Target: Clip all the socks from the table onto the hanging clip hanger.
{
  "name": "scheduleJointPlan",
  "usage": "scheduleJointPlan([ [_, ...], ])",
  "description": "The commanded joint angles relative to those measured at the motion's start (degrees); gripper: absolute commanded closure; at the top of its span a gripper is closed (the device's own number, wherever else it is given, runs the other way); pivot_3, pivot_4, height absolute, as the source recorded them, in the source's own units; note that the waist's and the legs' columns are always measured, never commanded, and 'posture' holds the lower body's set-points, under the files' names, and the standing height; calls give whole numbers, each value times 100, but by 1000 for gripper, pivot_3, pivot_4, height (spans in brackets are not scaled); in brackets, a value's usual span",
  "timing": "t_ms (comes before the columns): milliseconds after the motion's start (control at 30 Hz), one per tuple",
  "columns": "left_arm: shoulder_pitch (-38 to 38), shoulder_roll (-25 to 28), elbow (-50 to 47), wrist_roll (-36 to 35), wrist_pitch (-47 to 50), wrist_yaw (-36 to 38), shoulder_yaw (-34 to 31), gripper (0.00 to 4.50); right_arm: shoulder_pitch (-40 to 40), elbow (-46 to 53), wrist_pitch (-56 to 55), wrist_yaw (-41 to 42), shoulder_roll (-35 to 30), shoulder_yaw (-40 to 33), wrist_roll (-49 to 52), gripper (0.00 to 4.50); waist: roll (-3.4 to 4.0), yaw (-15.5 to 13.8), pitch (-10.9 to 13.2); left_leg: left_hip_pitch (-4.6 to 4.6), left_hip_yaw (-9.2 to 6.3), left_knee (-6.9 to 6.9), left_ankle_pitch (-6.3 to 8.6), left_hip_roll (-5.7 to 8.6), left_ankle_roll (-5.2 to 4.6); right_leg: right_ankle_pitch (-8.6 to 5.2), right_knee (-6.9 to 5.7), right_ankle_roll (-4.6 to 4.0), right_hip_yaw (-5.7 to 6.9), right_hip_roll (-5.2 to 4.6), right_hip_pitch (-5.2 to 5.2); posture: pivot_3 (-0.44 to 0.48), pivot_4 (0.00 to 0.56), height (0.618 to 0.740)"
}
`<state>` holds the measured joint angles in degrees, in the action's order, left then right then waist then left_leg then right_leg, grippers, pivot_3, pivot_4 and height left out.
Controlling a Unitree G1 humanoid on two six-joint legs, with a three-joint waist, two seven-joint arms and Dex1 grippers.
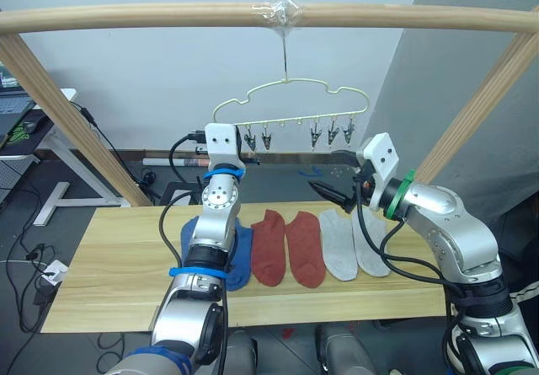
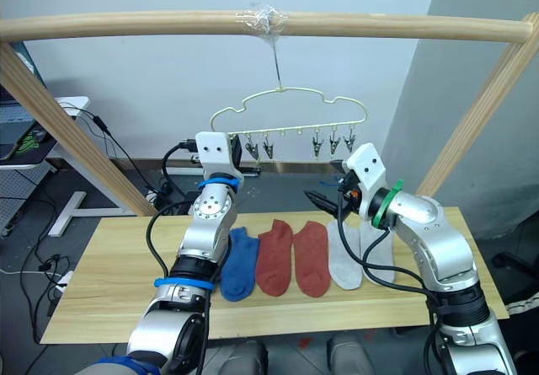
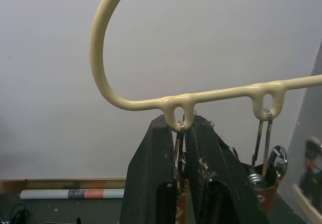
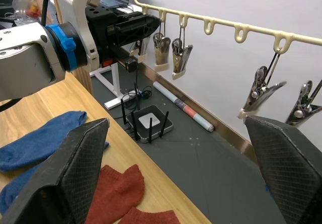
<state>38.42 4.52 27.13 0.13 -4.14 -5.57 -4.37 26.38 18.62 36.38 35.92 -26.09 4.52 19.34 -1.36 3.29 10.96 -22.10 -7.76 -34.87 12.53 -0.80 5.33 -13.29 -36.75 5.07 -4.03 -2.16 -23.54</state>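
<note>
Here we see the clip hanger (image 1: pixel 290 104) hanging by its hook from the wooden pole (image 1: pixel 168 17) above the table (image 1: pixel 109 265), with no sock on its clips. The left gripper (image 1: pixel 250 145) is raised to the hanger's left end; in the left wrist view its jaws are closed on the leftmost clip (image 3: pixel 179 148) under the wire loop, and the next clip (image 3: pixel 264 148) hangs free just beside it. The right gripper (image 1: pixel 330 194) sits at about the same height, above the far edge of the table, jaws wide apart and holding nothing. The socks lie flat in a row on the table: blue socks (image 1: pixel 239 253) partly hidden behind our left arm, two rust-red socks (image 1: pixel 288 247) in the middle, two grey socks (image 1: pixel 352 242) on the right with the right arm's cable crossing them. On the floor behind the table lie a router (image 4: pixel 149 123) and a rolled tube (image 4: pixel 182 105).
</note>
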Motion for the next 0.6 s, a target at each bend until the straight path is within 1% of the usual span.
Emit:
scheduleJointPlan([
  [33,-61,167,-371,7,141,248,37,4485,118,214,-10,-68,43,-140,109,0,-1,3,3,0,0,0,0,0,0,0,0,0,0,0,0,-65,181,740],
  [133,-166,376,-610,-459,598,961,-73,4485,-10,219,46,-153,76,-97,50,0,1,11,8,0,0,1,0,0,0,0,-2,0,0,0,-2,-65,181,740],
  [167,-220,475,-756,-720,843,1294,-141,4485,-153,220,29,-199,66,-55,-14,0,1,14,9,0,0,1,0,0,0,0,-3,-1,0,0,-2,-49,183,740],
  [233,-320,714,-1072,-1205,1445,1867,-275,4485,-486,142,-67,-315,-5,38,-237,0,1,13,9,1,-1,2,0,-1,0,-1,-4,-2,1,0,-2,-37,185,740],
  [333,-414,1092,-1479,-1835,2364,2516,-447,4485,-888,-134,-210,-502,-150,123,-630,0,2,10,18,0,0,4,0,-1,1,-3,-4,-3,0,0,-3,-24,188,740],
  [433,-461,1368,-1744,-2233,3044,2893,-509,4485,-1096,-368,-318,-609,-143,79,-775,0,6,24,39,4,3,2,0,-1,0,-8,-7,-13,-2,0,-3,-24,188,740],
  [500,-472,1537,-1905,-2775,3840,3216,-662,4485,-1294,-762,-601,-638,-213,68,-973,0,1,30,47,8,2,2,0,-2,0,-13,-12,-21,-2,1,-3,-2,190,740],
  [567,-384,1702,-1935,-3508,4849,3417,-992,4485,-1419,-1276,-829,-685,-263,29,-1139,0,-3,32,51,10,1,2,0,-3,0,-17,-13,-27,-1,1,-2,-2,190,740],
  [600,-319,1790,-1906,-3666,5160,3449,-1056,4485,-1413,-1545,-915,-713,-284,1,-1208,0,-6,36,56,10,2,1,0,-3,0,-19,-12,-32,-1,1,-1,4,189,740],
])
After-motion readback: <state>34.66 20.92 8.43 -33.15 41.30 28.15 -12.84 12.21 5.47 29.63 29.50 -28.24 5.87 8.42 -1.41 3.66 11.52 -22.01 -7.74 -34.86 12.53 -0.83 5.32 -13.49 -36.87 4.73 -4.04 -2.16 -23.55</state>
